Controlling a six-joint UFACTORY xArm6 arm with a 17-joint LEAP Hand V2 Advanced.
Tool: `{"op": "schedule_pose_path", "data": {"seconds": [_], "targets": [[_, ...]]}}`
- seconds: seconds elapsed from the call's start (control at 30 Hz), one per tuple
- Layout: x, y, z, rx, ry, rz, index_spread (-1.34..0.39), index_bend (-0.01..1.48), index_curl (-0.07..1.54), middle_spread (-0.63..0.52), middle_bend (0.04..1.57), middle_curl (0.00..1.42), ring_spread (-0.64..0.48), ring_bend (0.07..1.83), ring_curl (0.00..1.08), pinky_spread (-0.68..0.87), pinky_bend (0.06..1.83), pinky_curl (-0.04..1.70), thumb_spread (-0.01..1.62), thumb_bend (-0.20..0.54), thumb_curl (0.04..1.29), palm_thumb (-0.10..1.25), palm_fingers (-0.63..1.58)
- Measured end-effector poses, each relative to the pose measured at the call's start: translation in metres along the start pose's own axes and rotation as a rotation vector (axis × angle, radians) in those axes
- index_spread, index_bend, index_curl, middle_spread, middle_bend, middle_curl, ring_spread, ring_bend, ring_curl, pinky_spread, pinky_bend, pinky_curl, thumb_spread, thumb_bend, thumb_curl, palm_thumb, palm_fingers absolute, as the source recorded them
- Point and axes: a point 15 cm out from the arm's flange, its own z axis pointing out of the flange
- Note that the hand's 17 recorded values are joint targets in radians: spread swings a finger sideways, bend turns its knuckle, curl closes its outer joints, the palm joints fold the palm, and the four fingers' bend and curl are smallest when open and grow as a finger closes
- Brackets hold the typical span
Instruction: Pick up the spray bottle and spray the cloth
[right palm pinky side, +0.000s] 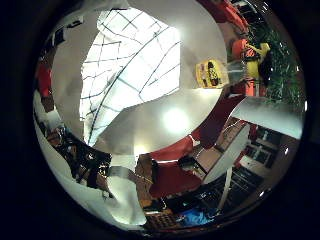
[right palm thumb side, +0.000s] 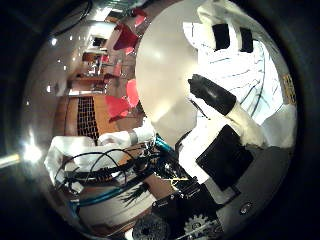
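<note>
You had the hand (right palm thumb side: 220, 125) hovering above the white desk (right palm pinky side: 165, 122) with its fingers (right palm thumb side: 212, 95) loose and holding nothing. The checked cloth (right palm pinky side: 130, 65) lay spread beneath the palm, and the spray bottle (right palm pinky side: 230, 70) stood beyond it, untouched.

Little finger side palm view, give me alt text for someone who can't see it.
A white cloth with a dark grid pattern lies spread on a round white table. A spray bottle with a yellow label and yellow-orange trigger head rests near the table's edge, apart from the cloth. Red chairs sit beyond the table.
</note>
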Motion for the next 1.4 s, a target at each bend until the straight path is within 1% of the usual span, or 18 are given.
{"op": "schedule_pose_path", "data": {"seconds": [0.13, 0.53, 0.63, 0.83, 0.93, 1.07, 1.23, 1.4], "targets": [[0.009, 0.001, -0.017, 0.078, -0.035, 0.044, -0.41, 0.40, 0.56, -0.16, 0.77, 0.58, -0.14, 0.85, 0.39, 0.14, 0.73, -0.01, 1.24, -0.012, 0.31, 0.86, 0.52], [0.068, 0.021, -0.055, 0.276, -0.151, 0.181, -0.41, 0.38, 0.55, -0.18, 0.77, 0.57, -0.16, 0.86, 0.38, 0.13, 0.74, -0.01, 1.22, -0.015, 0.33, 0.86, 0.57], [0.077, 0.022, -0.067, 0.359, -0.206, 0.210, -0.42, 0.37, 0.55, -0.19, 0.77, 0.57, -0.16, 0.87, 0.38, 0.12, 0.74, -0.01, 1.22, -0.021, 0.33, 0.83, 0.57], [0.097, 0.028, -0.093, 0.522, -0.289, 0.259, -0.40, 0.30, 0.53, -0.18, 0.76, 0.57, -0.16, 0.88, 0.38, 0.13, 0.76, -0.01, 1.19, -0.024, 0.32, 0.72, 0.54], [0.111, 0.034, -0.103, 0.595, -0.317, 0.287, -0.38, 0.26, 0.52, -0.18, 0.74, 0.56, -0.15, 0.89, 0.38, 0.13, 0.80, 0.00, 1.17, -0.024, 0.31, 0.68, 0.51], [0.136, 0.045, -0.109, 0.677, -0.371, 0.337, -0.35, 0.20, 0.50, -0.16, 0.67, 0.55, -0.11, 0.87, 0.37, 0.15, 0.86, 0.00, 1.15, -0.024, 0.31, 0.65, 0.42], [0.181, 0.069, -0.108, 0.784, -0.426, 0.415, -0.30, 0.19, 0.48, -0.11, 0.59, 0.52, -0.04, 0.81, 0.34, 0.20, 0.84, 0.00, 1.13, -0.024, 0.31, 0.62, 0.32], [0.229, 0.094, -0.085, 0.861, -0.513, 0.490, -0.26, 0.19, 0.45, -0.05, 0.53, 0.49, 0.01, 0.76, 0.33, 0.25, 0.80, 0.01, 1.11, -0.021, 0.32, 0.61, 0.26]]}}
